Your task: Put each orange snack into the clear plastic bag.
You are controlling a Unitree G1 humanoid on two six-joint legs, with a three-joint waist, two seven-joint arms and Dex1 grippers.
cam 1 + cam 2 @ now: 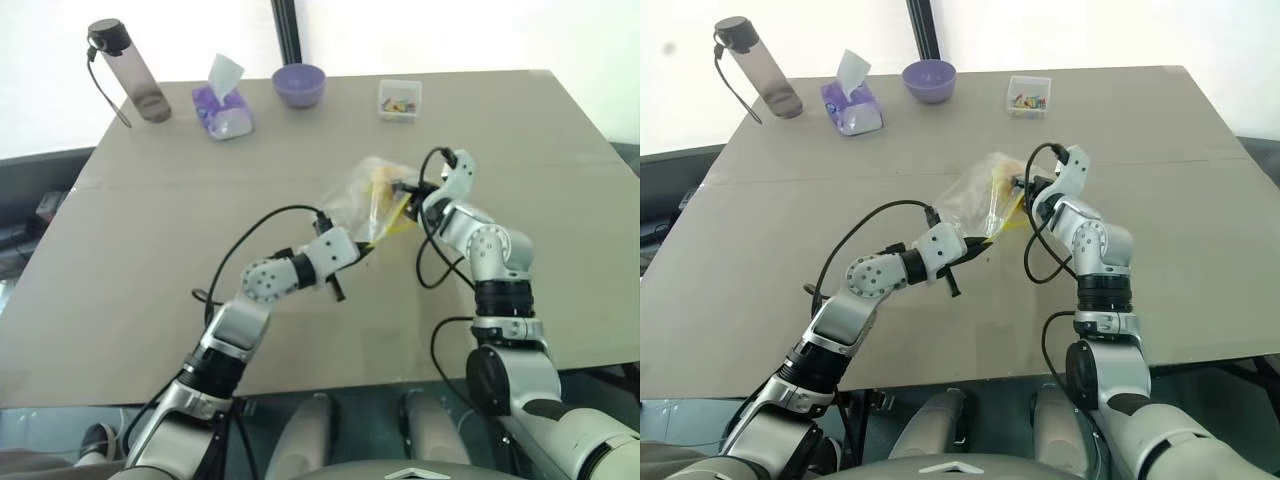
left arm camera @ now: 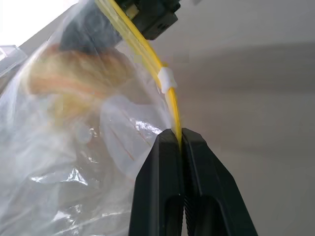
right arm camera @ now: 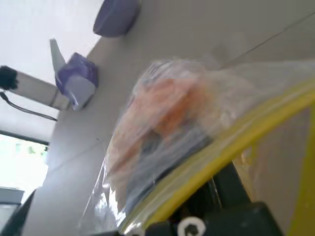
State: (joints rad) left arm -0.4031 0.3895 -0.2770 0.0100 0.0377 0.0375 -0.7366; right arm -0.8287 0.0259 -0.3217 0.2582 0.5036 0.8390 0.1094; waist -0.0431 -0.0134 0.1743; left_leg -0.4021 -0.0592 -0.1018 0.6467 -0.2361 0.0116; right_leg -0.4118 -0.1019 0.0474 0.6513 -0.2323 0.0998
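The left gripper pinches the clear plastic bag's yellow strip. The right gripper's fingers reach into the bag. An orange snack sits inside, above the desk.

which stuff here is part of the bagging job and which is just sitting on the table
Part of the job:
- orange snack, already inside the bag
- clear plastic bag, held by the left gripper
- left gripper, shut on the bag's yellow strip
- right gripper, inside the bag with the snack

Just lying about, along the far edge of the table:
- water bottle
- purple tissue pack
- purple bowl
- small clear box
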